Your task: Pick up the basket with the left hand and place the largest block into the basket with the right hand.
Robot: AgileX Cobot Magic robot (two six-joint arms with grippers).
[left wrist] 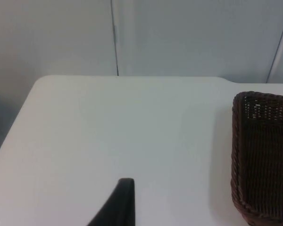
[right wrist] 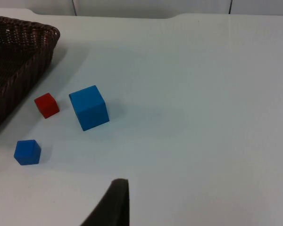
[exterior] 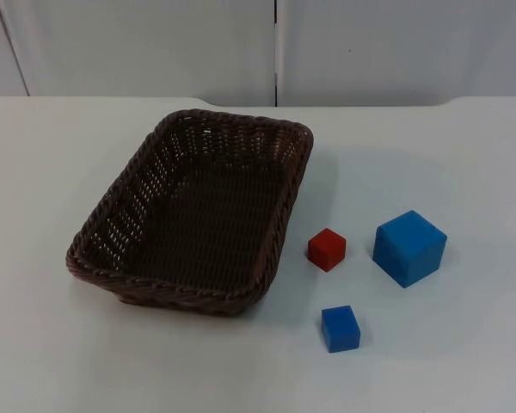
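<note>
Nearest the top camera sits the small blue cube [exterior: 340,329], a smooth, matte block with crisp edges, resting flat on the white table [exterior: 464,361].

Going from left to right, the dark brown wicker basket [exterior: 192,211] comes first: a rectangular tray of tightly woven strands with a thick braided rim and open lattice gaps along its walls. It stands on the table and holds nothing. Just beside its right wall lies the small red cube [exterior: 327,249], apart from the basket. Farther right stands the large blue cube [exterior: 409,248], the biggest of the three blocks, smooth-faced and sharp-cornered, near the red one but not touching it.

From the left wrist, one black fingertip [left wrist: 119,203] hangs over bare table with the basket's woven corner [left wrist: 263,157] nearby. From the right wrist, a black fingertip [right wrist: 112,205] hangs above the table short of the three cubes. Whether either gripper's jaws are spread or closed cannot be told.
</note>
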